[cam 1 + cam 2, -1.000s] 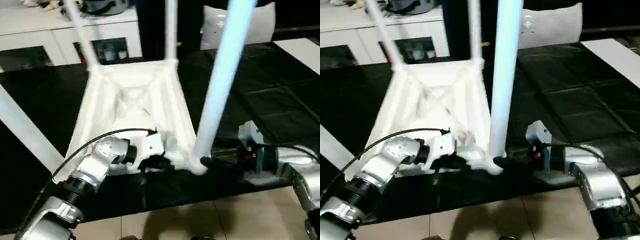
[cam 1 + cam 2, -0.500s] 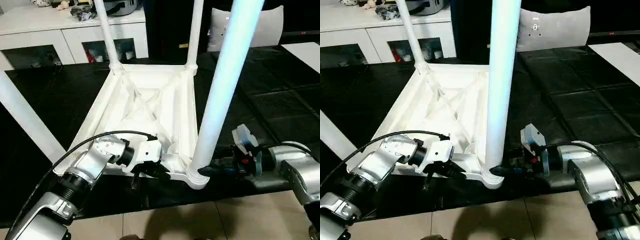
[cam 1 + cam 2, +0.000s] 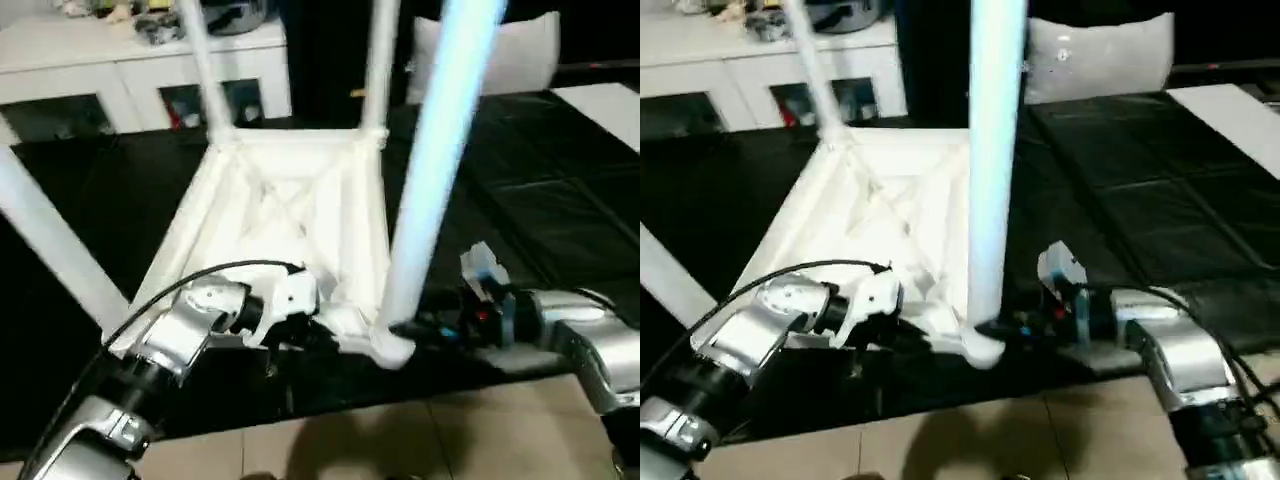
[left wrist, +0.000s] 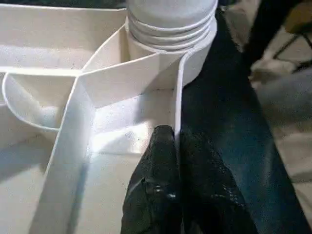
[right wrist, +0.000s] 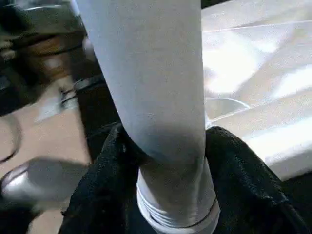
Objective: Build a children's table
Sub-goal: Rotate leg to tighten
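On the black mat in front of the robot lies the all-white plastic table top (image 3: 285, 215), upside down, its X-ribbed underside facing up and its near edge just short of the tiled floor (image 3: 400, 440). Four long tapered round white legs stand in the corner sockets: two at the far corners, one leaning out at the near left (image 3: 50, 240), and the near-right leg (image 3: 430, 170) rising steeply toward the camera. That last leg seems to be the one in hand, judging by how both arms crowd its corner. The right gripper (image 5: 163, 161) wraps its two black fingers around the leg low down, just above the threaded end, clamped on either side of the shaft; a hold this close to the socket would suit turning or pressing the leg home. The left gripper (image 4: 170, 161) pinches the thin upright rim of the table top right beside the same socket, one finger inside the rim and one outside, pressed tight on the wall, probably to keep the light top from sliding or twisting. The left silver forearm (image 3: 175, 345) reaches in low from the near left, its wrist bent toward the corner; the right forearm (image 3: 590, 335) lies almost level, coming from the right. Behind the mat stands a white cabinet with glass doors (image 3: 120, 80).
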Controlling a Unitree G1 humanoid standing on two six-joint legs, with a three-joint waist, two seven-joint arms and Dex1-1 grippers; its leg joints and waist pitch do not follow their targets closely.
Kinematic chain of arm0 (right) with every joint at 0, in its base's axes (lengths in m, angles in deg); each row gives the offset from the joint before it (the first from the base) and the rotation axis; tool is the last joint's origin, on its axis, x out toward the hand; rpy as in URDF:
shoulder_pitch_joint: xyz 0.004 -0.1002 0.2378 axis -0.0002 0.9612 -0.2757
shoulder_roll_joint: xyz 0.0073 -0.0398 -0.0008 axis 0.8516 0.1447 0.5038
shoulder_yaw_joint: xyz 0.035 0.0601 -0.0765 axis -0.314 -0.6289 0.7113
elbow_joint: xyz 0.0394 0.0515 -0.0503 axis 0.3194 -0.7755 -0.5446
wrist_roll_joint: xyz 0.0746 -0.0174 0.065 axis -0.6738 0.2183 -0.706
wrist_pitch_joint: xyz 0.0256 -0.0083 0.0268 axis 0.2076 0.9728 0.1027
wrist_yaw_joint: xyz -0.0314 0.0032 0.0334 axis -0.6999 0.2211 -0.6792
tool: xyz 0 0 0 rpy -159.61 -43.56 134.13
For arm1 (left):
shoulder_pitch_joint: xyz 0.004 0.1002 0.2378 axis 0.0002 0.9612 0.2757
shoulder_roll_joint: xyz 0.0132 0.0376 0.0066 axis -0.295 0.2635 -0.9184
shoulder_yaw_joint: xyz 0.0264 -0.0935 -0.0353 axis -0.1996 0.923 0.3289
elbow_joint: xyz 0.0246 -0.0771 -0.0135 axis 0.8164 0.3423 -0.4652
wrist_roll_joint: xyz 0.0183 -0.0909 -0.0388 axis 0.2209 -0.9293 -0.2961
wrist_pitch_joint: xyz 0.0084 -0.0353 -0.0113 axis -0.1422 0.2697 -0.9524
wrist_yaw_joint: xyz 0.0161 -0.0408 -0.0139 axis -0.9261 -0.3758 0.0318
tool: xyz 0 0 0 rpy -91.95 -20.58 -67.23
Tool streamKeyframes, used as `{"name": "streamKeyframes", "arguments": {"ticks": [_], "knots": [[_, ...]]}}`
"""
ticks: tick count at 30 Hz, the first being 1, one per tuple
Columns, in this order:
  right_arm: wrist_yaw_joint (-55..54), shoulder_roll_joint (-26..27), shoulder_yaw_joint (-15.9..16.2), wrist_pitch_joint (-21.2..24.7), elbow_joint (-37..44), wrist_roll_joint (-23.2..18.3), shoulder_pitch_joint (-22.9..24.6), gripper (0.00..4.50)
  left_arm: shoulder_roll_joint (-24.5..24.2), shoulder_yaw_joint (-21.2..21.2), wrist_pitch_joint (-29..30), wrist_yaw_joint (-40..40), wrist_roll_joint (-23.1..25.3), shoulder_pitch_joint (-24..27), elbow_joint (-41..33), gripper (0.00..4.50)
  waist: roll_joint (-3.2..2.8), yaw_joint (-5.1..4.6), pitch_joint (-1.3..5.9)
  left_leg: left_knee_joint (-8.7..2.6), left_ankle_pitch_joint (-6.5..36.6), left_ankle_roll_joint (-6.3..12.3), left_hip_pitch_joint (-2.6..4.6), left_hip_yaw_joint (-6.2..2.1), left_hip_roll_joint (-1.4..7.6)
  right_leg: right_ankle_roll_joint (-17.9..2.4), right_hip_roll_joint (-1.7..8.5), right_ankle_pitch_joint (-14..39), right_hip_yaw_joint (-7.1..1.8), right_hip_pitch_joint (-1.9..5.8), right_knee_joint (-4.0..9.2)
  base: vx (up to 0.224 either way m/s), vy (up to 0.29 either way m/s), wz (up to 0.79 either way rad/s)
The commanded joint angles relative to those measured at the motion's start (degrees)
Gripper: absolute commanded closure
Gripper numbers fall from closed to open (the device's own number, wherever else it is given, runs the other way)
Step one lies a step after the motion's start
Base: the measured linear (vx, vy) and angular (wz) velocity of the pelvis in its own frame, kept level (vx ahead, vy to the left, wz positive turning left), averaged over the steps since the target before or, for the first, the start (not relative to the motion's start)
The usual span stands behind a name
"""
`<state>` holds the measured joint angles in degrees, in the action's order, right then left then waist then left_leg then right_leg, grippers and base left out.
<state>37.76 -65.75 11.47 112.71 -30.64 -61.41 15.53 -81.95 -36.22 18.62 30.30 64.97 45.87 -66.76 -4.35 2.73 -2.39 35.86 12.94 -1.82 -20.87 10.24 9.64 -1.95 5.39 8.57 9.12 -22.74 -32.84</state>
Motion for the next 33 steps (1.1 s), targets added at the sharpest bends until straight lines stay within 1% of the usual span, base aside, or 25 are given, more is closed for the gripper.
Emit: {"name": "streamKeyframes", "arguments": {"ticks": [1,2,3,4,5,6,7,8,9,10,11,12,13,15,17,18,19,21,23,24,26,28,31,32,33], "knots": [[-12.1,5.3,0.5,2.1,-0.9,2.9,-2.0,2.62,5.3,0.2,3.3,-5.2,-2.7,0.0,-5.4,4.5,1.46,-0.84,3.1,-4.21,10.9,2.18,0.05,-1.88,2.94,-0.9,4.48,33.1,-2.68,3.12,6.28,0.0,0.0,0.0],[-16.4,7.2,0.1,2.4,-1.7,4.3,-2.7,2.62,6.6,0.5,4.6,-8.0,-2.1,0.1,-5.9,4.5,1.45,-1.51,3.0,-4.22,11.1,1.92,-0.23,-1.99,2.82,-0.3,4.4,33.7,-2.52,3.2,6.36,0.0,0.0,0.0],[-17.6,7.8,0.0,2.5,-1.8,4.7,-2.9,2.62,7.0,0.5,5.0,-8.7,-1.8,0.1,-6.0,4.5,1.39,-2.68,3.02,-4.15,11.8,1.67,-0.25,-2.19,2.73,0.5,4.26,34.4,-2.08,3.19,6.76,0.0,0.0,0.0],[-22.4,10.3,-0.2,3.6,-1.9,6.3,-3.5,2.62,8.8,0.6,6.7,-11.8,-0.7,0.1,-6.7,4.5,1.39,-3.29,3.05,-4.11,12.2,1.61,-0.36,-2.35,2.71,0.8,4.27,34.4,-1.98,3.23,6.81,0.0,0.0,0.0],[-25.3,12.0,-0.5,4.3,-2.3,7.0,-3.9,2.62,10.3,0.9,7.5,-13.9,-0.2,-0.1,-6.6,4.5,1.37,-4.44,2.99,-4.12,12.8,1.8,-0.85,-2.55,2.64,1.2,4.19,34.0,-1.73,3.51,6.85,0.0,0.0,0.0],[-25.8,12.3,-0.6,4.5,-2.3,7.1,-3.9,2.62,10.5,0.9,7.7,-14.2,-0.1,-0.2,-6.6,4.5,1.01,-5.03,3.19,-4.02,13.3,2.17,-0.36,-2.51,2.64,1.3,4.29,33.7,-1.63,3.27,7.18,0.0,0.0,0.0],[-29.8,14.4,-0.9,5.5,-2.7,7.8,-4.5,2.62,12.3,1.3,9.1,-17.1,0.7,-0.4,-6.8,4.5,0.95,-5.72,3.39,-4.05,12.6,2.57,-0.45,-2.7,2.8,0.5,4.4,31.4,-1.66,3.43,7.07,0.0,0.0,0.0],[-30.3,14.6,-0.9,5.5,-2.7,7.9,-4.5,2.62,12.5,1.3,9.3,-17.5,0.7,-0.5,-6.8,4.5,0.98,-5.97,3.37,-4.13,12.4,2.96,-0.62,-2.71,2.82,0.2,4.29,30.4,-1.62,3.43,6.97,0.0,0.0,0.0],[-34.3,16.6,-1.8,4.6,-4.0,8.8,-5.2,2.62,14.3,1.6,9.6,-21.5,2.2,-1.3,-5.4,4.5,1.06,-6.21,3.36,-4.04,12.8,3.54,-0.46,-2.59,2.69,0.1,4.28,30.3,-1.67,3.26,7.06,0.0,0.0,0.0],[-34.3,16.6,-1.8,4.6,-4.0,8.8,-5.2,2.62,14.3,1.6,9.6,-21.5,2.2,-1.3,-5.4,4.5,0.99,-6.52,3.37,-3.98,12.4,3.76,-0.34,-2.39,2.59,-0.5,4.28,30.0,-1.81,3.05,7.08,0.0,0.0,0.0],[-36.9,18.1,-2.6,2.3,-5.2,9.3,-5.7,2.62,16.0,1.9,9.8,-24.3,2.8,-2.1,-4.0,4.5,0.9,-6.47,3.46,-3.91,11.8,3.89,-0.43,-2.46,2.56,-0.7,4.35,29.4,-1.83,3.23,6.91,0.0,0.0,0.0],[-38.4,19.1,-2.9,0.9,-5.8,10.0,-5.9,2.62,17.2,2.1,10.0,-26.5,3.2,-2.7,-3.1,4.5,0.51,-6.54,3.42,-3.99,11.1,4.34,-0.59,-2.49,2.7,-1.0,4.35,28.2,-1.93,3.24,6.81,0.0,0.0,0.0],[-38.6,19.5,-2.9,0.2,-6.0,10.3,-5.9,2.28,17.7,2.2,9.9,-27.6,3.5,-3.0,-2.5,4.5,0.67,-6.67,3.61,-4.05,10.3,4.57,-0.74,-2.63,2.89,-1.5,4.27,26.2,-2.03,3.4,6.46,0.0,0.0,0.0],[-37.3,19.5,-3.3,0.3,-5.0,9.3,-5.3,1.94,17.6,2.0,10.1,-27.3,3.6,-3.2,-2.7,4.5,0.76,-6.45,3.84,-4.04,9.4,5.43,-0.87,-2.66,2.99,-2.2,4.4,24.0,-2.33,3.59,5.99,0.0,0.0,0.0],[-34.1,17.9,-4.6,0.1,-2.6,7.3,-3.8,1.88,16.3,2.0,10.0,-25.9,3.6,-3.0,-3.1,4.5,0.68,-6.03,4.03,-3.92,7.2,6.82,-1.12,-2.7,3.15,-3.3,4.6,20.5,-2.69,3.87,5.43,0.0,0.0,0.0],[-33.4,17.2,-4.7,-0.4,-2.4,7.2,-3.6,1.73,15.9,2.1,9.7,-25.8,3.6,-3.0,-2.9,4.5,0.65,-5.61,4.37,-3.78,4.6,7.76,-1.21,-2.82,3.36,-4.2,4.65,16.8,-2.86,4.03,4.75,0.0,0.0,0.0],[-32.9,16.7,-4.9,-0.7,-2.2,7.1,-3.4,1.58,15.7,2.2,9.5,-25.7,3.6,-2.9,-2.8,4.5,0.56,-5.16,4.48,-3.6,2.3,8.92,-1.25,-2.69,3.43,-5.2,4.54,13.5,-2.98,3.93,4.32,0.0,0.0,0.0],[-28.1,13.5,-6.3,-3.6,-1.5,5.5,-2.2,1.46,13.9,2.6,7.3,-23.6,3.5,-2.5,-1.7,4.5,0.71,-4.52,4.59,-3.45,0.5,10.16,-1.34,-2.58,3.45,-6.3,4.58,11.0,-3.03,3.98,3.89,0.0,0.0,0.0],[-24.7,11.1,-6.6,-4.7,-1.1,4.5,-1.6,1.27,12.8,2.6,4.9,-21.5,3.2,-2.2,-0.9,4.5,0.7,-3.71,4.47,-3.39,0.6,11.11,-1.29,-2.38,3.42,-6.2,4.62,11.5,-3.06,3.93,4.01,0.0,0.0,0.0],[-22.9,9.8,-6.6,-5.3,-1.1,4.3,-1.2,1.06,12.0,2.3,4.1,-20.4,3.2,-2.1,-0.7,4.5,0.55,-3.26,4.37,-3.46,1.3,11.15,-1.17,-2.31,3.41,-5.9,4.54,13.0,-3.0,3.85,4.2,0.0,0.0,0.0],[-20.4,8.2,-6.5,-6.0,-0.9,4.0,-0.7,0.95,10.7,1.7,2.2,-18.8,3.4,-2.0,-0.3,4.5,0.57,-2.91,4.16,-3.63,3.1,10.3,-0.95,-2.29,3.46,-5.2,4.46,16.2,-2.87,3.67,4.64,0.0,0.0,0.0],[-16.2,5.1,-6.6,-5.8,-0.6,3.2,0.1,0.71,8.5,1.0,0.3,-15.4,3.2,-1.8,0.1,4.5,0.57,-2.35,3.96,-3.84,5.5,8.87,-0.56,-2.22,3.67,-4.1,4.45,19.8,-2.96,3.47,5.08,0.0,0.0,0.0],[-10.9,1.2,-5.6,-6.3,-0.8,3.2,0.9,0.63,6.2,0.6,-3.3,-10.2,1.9,-2.0,0.5,4.5,0.65,-1.75,3.94,-4.03,6.4,7.73,-0.22,-2.21,3.86,-4.2,4.46,20.0,-3.17,3.29,5.02,0.0,0.0,0.0],[-9.0,0.3,-5.3,-6.5,-0.8,2.6,1.1,0.63,5.2,0.0,-4.6,-8.2,1.9,-2.0,0.6,4.5,0.68,-1.66,3.97,-4.02,6.5,7.77,-0.33,-2.21,3.75,-4.3,4.44,19.7,-3.14,3.38,4.96,0.0,0.0,0.0],[-7.7,-0.3,-5.1,-6.7,-0.7,2.2,1.3,0.63,4.5,-0.5,-5.5,-6.9,1.9,-2.1,0.7,4.5,1.03,-1.54,4.11,-4.06,6.2,7.91,-0.33,-2.21,3.89,-4.4,4.46,18.8,-3.26,3.46,4.72,0.0,0.0,0.0]]}}
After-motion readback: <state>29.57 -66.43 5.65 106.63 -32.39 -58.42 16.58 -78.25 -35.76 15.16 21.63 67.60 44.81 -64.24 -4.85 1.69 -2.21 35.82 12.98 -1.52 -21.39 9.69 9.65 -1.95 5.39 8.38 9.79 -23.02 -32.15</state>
